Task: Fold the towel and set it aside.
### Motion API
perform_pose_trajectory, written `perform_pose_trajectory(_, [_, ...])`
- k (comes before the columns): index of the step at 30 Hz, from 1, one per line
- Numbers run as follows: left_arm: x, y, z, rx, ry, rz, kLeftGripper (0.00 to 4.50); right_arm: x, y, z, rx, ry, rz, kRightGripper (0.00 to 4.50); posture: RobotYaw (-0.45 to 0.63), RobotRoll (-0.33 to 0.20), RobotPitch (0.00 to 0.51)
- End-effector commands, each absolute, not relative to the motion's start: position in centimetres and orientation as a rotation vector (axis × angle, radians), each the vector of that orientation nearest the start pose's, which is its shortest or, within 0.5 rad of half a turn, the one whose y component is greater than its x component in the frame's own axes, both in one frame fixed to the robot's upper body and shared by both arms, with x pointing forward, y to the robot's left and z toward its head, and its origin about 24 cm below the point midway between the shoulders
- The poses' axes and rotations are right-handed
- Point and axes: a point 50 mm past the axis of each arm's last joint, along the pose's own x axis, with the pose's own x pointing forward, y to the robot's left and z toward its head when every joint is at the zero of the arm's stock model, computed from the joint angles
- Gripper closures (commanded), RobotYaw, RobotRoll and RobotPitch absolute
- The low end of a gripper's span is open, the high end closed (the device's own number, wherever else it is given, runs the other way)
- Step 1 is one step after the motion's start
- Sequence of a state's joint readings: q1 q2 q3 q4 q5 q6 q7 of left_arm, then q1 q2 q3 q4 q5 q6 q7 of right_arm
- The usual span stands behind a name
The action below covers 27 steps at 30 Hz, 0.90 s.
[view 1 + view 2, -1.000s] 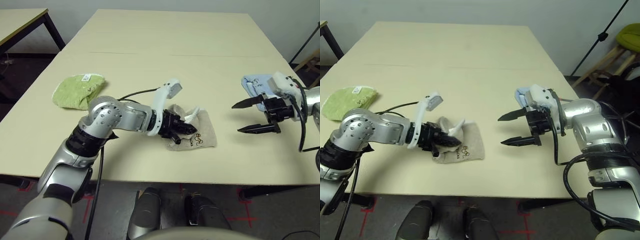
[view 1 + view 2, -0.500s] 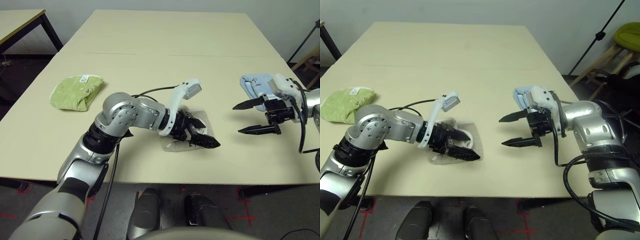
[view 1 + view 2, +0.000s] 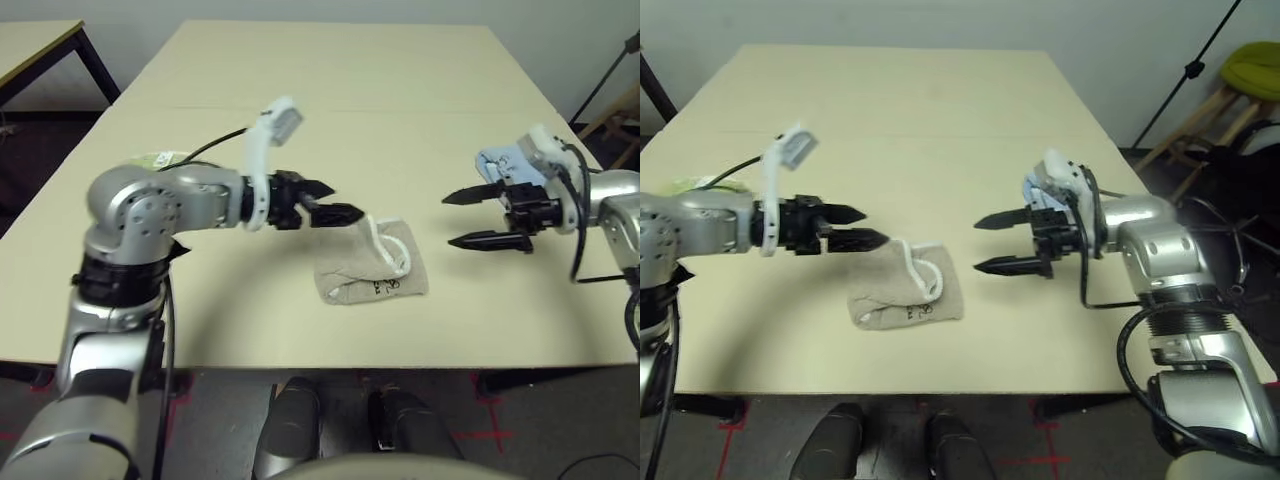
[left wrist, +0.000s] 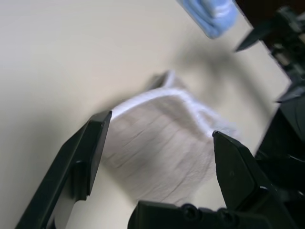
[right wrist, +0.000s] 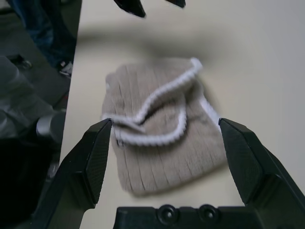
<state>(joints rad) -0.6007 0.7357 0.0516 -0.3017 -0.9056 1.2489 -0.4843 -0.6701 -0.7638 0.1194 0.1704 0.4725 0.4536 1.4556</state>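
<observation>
I count three cloths on my table (image 3: 300, 90): one towel (image 3: 370, 265), one green cloth (image 3: 150, 160) and one blue cloth (image 3: 500, 163). I have two grippers (both mine), the left gripper (image 3: 335, 203) and the right gripper (image 3: 455, 220).

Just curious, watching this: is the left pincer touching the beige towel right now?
Apart. In the right eye view, the left pincer hangs open beside the towel, with its fingertips raised clear of the cloth.

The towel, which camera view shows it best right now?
The right wrist view: the towel sits whole between that gripper's open fingers, white edging plain. The left wrist view catches part of it, blurred. Both head views show it small on the table, folded, dark mark showing, with the left gripper just off its corner.
</observation>
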Motion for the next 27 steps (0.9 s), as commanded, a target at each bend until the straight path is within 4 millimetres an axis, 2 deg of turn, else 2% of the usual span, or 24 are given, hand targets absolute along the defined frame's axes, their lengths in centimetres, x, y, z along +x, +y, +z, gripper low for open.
perform_pose_trajectory(1, [26.6,18.1,19.3,0.037,0.456,-0.882,1.26,30.1,-18.6,19.0,-0.22,0.184,1.486,0.0,0.2,0.0,0.148])
perform_pose_trajectory(5, [26.6,18.2,19.3,0.014,0.439,-0.895,2.61,30.5,-16.8,19.0,-0.206,0.141,1.518,0.0,0.21,0.0,0.147])
perform_pose_trajectory(10, [26.4,17.1,18.7,0.042,0.448,-0.966,4.26,30.6,-15.1,17.8,-0.243,0.125,1.544,0.0,0.21,0.0,0.151])
perform_pose_trajectory(11, [26.4,16.8,18.5,0.047,0.452,-0.976,4.48,30.5,-14.8,17.6,-0.243,0.121,1.549,0.0,0.21,0.0,0.153])
perform_pose_trajectory(14, [26.2,16.3,18.0,0.067,0.469,-1.007,4.48,30.4,-14.2,16.9,-0.269,0.113,1.552,0.0,0.2,0.0,0.152])
perform_pose_trajectory(19, [26.3,16.9,18.0,0.068,0.467,-0.995,4.48,30.4,-14.3,17.0,-0.255,0.103,1.545,0.0,0.21,0.0,0.152])
perform_pose_trajectory(20, [26.3,17.0,18.1,0.063,0.461,-0.992,4.5,30.4,-14.4,17.1,-0.253,0.104,1.541,0.39,0.21,0.0,0.152])
perform_pose_trajectory(23, [26.5,17.2,18.3,0.058,0.454,-0.985,4.5,30.4,-14.6,17.6,-0.233,0.103,1.533,0.02,0.21,0.0,0.154])
perform_pose_trajectory(27, [26.4,17.0,18.4,0.05,0.444,-1.008,4.5,30.5,-14.4,18.3,-0.216,0.091,1.535,0.02,0.2,0.0,0.154])
